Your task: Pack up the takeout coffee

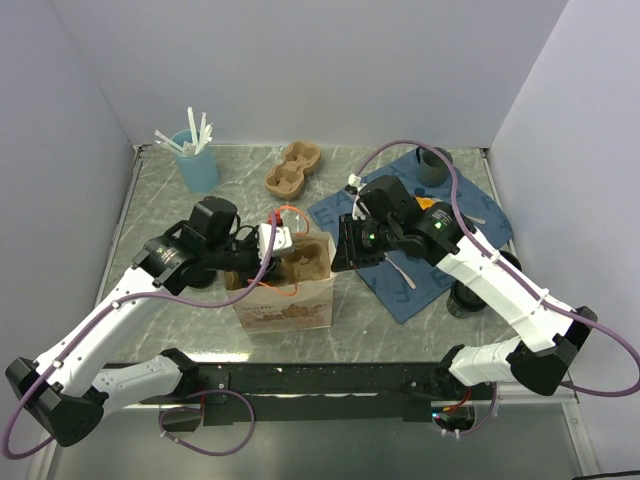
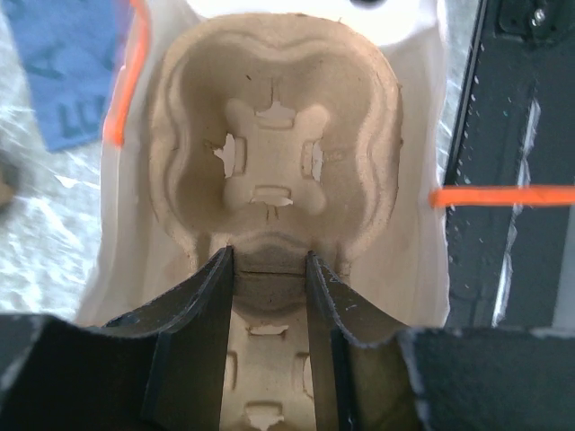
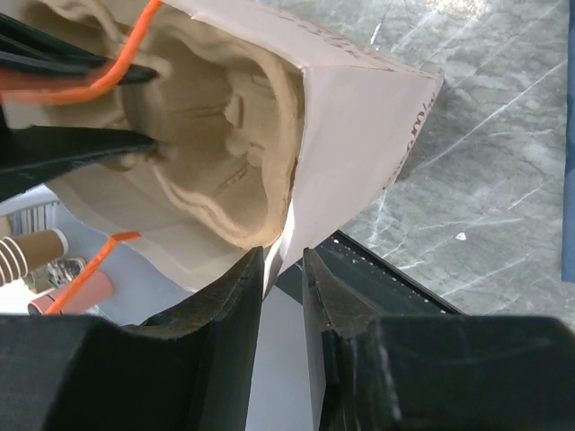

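Left gripper (image 2: pixel 268 259): half closed, fingers clamped on the centre ridge of the pulp carrier (image 2: pixel 269 144), which sat down inside the paper bag (image 1: pixel 290 310). It held nothing of the coffee.

Paper bag: upright on the desk (image 1: pixel 150 200), mouth open. Both carrier wells showed empty in the left wrist view.

Right gripper (image 3: pixel 283 260): narrowed to a thin gap, pinching the bag's right-hand wall at its top edge, as far as I could judge from the wrist view.

Takeout coffee (image 1: pixel 462 298): right of the bag and well apart from it, by the edge of the blue cloth (image 1: pixel 400 290). It was partly hidden under my right forearm and clear of both grippers, so the cup was not yet packed.

Handling, my judgement: a small disposable cup, light and thin-walled, easily crushed by a hard squeeze. The ribbed sides should give purchase. I would take it across the body below the rim, upright, with gentle pressure, since I could not tell whether it held liquid or had a lid.
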### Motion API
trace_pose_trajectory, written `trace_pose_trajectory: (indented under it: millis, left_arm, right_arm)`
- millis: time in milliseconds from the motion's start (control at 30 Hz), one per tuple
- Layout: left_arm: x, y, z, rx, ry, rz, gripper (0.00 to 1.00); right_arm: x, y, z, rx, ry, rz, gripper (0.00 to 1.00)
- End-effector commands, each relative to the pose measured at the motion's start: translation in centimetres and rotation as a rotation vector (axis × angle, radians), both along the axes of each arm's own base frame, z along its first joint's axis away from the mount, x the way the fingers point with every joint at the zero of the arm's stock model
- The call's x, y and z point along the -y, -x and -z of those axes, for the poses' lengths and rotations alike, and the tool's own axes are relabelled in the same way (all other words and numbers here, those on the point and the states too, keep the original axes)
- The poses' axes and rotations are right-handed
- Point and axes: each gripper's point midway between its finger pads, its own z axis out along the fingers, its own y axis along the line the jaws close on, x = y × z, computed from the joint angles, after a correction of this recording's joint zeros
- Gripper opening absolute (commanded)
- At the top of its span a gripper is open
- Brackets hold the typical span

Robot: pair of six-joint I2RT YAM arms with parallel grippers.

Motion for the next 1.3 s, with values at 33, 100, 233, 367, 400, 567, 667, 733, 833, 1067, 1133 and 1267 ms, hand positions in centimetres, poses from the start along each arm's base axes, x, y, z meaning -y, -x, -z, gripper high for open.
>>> trace_pose_trajectory:
  millis: [33,100,233,367,400,567,667,733,833,1067,1133,1267]
  left_arm:
    - [0.1,1.1,1.4,-0.05,0.005,0.032,0.24]
    - [0.2,1.0,1.7,-0.044,0.013,0.026,0.24]
    - [0.3,0.5,1.8,-0.023,0.014,0.024,0.26]
    - [0.8,0.2,2.0,-0.015,0.032,0.032,0.3]
    - [0.9,0.2,2.0,-0.015,0.034,0.032,0.3]
    - [0.5,0.2,3.2,-0.046,-0.007,0.025,0.36]
    - [0.0,0.1,3.7,-0.045,-0.029,0.005,0.46]
    - [-0.1,0.0,3.3,-0.024,-0.022,-0.006,0.54]
    - [-0.1,-0.2,2.0,0.002,0.002,-0.025,0.6]
    - [-0.6,-0.6,-2.0,0.053,0.069,-0.107,0.75]
    - [-1.1,-0.8,-2.7,0.071,0.075,-0.139,0.81]
    - [-1.7,-1.0,-4.3,0.102,0.094,-0.187,0.88]
  right_arm:
    - [0.0,-0.3,-1.5,0.037,-0.022,0.027,0.32]
    - [0.0,-0.2,-1.6,0.04,-0.027,0.025,0.32]
    - [0.0,-0.2,-1.5,0.035,-0.033,0.025,0.32]
    - [-0.2,-0.1,-1.4,0.029,-0.041,0.025,0.32]
    - [-0.2,-0.1,-1.4,0.029,-0.041,0.025,0.32]
    - [-0.1,0.1,-1.6,0.032,-0.047,0.024,0.33]
    - [0.0,0.1,-1.7,0.036,-0.045,0.025,0.35]
    - [0.0,0.0,-1.8,0.039,-0.047,0.028,0.35]
    - [0.1,0.1,-1.8,0.038,-0.045,0.03,0.36]
    - [0.1,0.1,-1.6,0.032,-0.045,0.037,0.36]
    - [0.1,0.0,-1.7,0.039,-0.048,0.034,0.37]
    - [-0.2,-0.2,-1.8,0.046,-0.057,0.033,0.37]
